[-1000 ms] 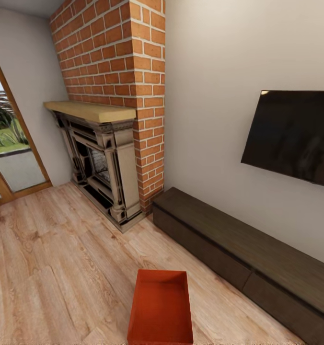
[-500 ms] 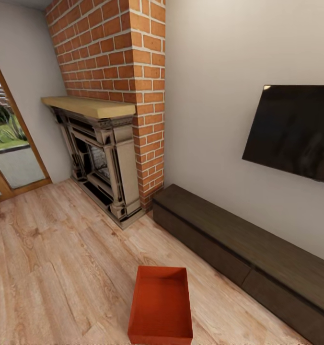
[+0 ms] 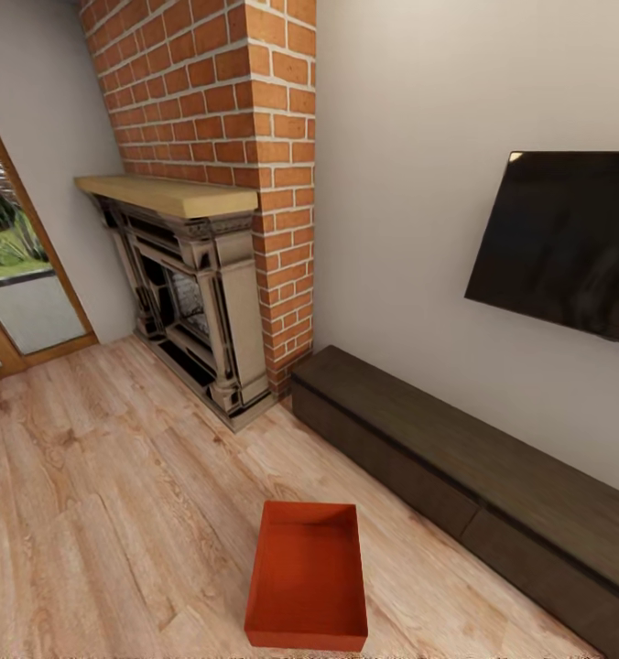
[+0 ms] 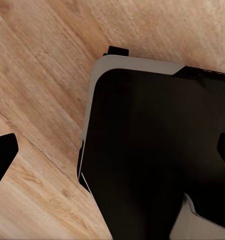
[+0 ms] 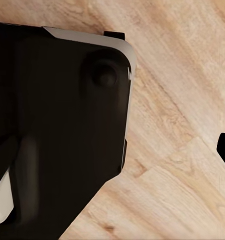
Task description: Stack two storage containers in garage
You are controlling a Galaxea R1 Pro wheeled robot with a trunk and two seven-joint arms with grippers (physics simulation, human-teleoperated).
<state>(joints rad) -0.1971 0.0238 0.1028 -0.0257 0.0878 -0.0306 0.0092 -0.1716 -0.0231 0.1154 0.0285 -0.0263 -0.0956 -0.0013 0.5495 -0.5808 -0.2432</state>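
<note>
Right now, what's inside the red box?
The box looks empty: only its bare orange-red bottom shows. The near wall hides a thin strip inside. It sits on the wood floor.

A living room: ornate fireplace (image 3: pixel 195 302), brick chimney (image 3: pixel 227 119), wall-mounted TV (image 3: pixel 566 243).

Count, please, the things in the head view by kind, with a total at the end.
Orange-red storage container: 1
Fireplace: 1
Brick chimney: 1
Wall-mounted black TV: 1
Long dark bench: 1
Glass door with wooden frame: 1
Total: 6
</note>
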